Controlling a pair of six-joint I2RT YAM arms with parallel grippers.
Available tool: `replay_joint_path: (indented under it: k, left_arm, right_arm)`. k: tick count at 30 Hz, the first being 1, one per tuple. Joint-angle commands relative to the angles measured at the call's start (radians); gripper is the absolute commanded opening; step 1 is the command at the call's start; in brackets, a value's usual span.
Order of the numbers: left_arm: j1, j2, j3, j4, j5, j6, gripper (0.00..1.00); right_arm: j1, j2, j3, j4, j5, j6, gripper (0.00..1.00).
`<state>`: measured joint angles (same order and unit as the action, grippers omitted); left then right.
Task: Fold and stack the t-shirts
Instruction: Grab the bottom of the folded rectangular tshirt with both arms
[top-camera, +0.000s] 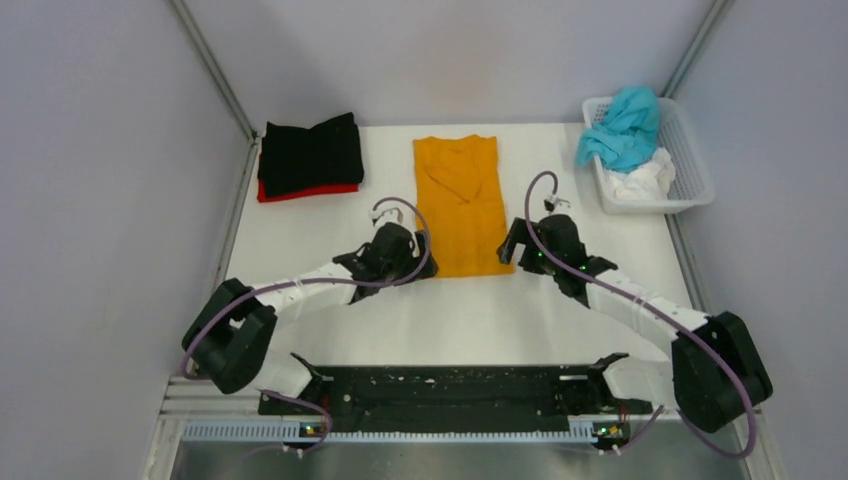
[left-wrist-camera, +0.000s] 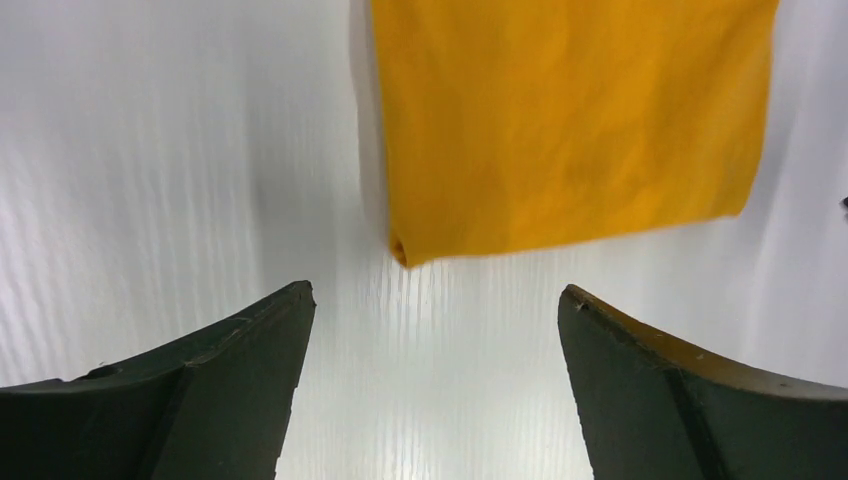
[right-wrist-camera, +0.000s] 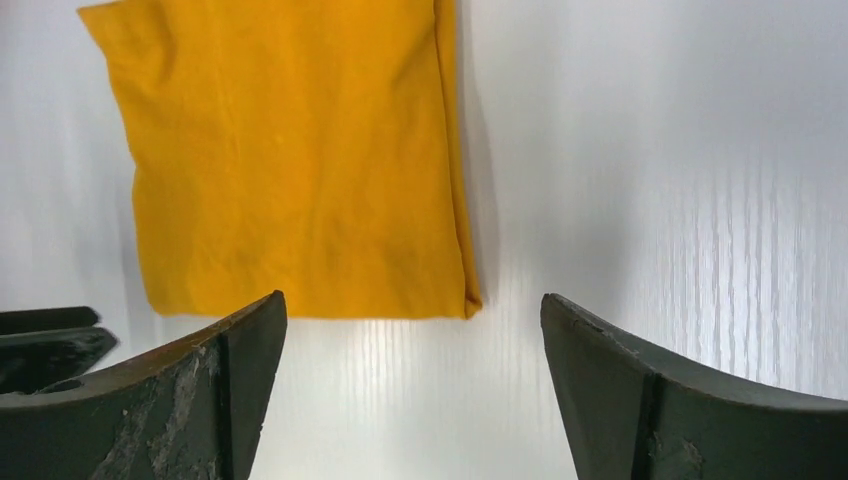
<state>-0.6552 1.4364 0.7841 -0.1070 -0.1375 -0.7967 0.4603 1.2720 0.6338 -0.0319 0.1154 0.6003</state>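
- White table (top-camera: 300, 240) is seen under both arms. Where is the orange shirt (top-camera: 457, 205) found?
- It is laid flat just ahead of the left gripper (left-wrist-camera: 435, 300) and the right gripper (right-wrist-camera: 415, 305), folded into a long strip. One near corner is seen in front of each.
- Are the grippers shut on it?
- No. Both are spread wide, and nothing is held between the fingers. The cloth is not touched.
- How will it feel?
- Soft, light and floppy, it is guessed. It would sag if picked up in the middle, so the two near corners should be pinched, all layers together.
- What else is around?
- A black shirt (top-camera: 312, 152) is stacked on a red shirt (top-camera: 305, 192), ahead and to the left of the left gripper. A teal shirt (top-camera: 625, 125) and a white shirt (top-camera: 640, 183) are heaped in a basket (top-camera: 695, 160), ahead and to the right of the right gripper. Nothing is found in the way.
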Motion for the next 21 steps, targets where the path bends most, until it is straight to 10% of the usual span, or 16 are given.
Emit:
replay_joint_path:
  k: [1,21]
  left_arm:
    - [-0.073,-0.031,-0.102,0.096,0.004,-0.101,0.93]
    - [-0.078,0.209,-0.111,0.260,0.038,-0.163,0.29]
  right_arm:
    - [-0.008,-0.152,-0.060,-0.074,-0.045,0.068,0.95]
    - [-0.007,0.040,-0.137,0.116,-0.058,0.067,0.70]
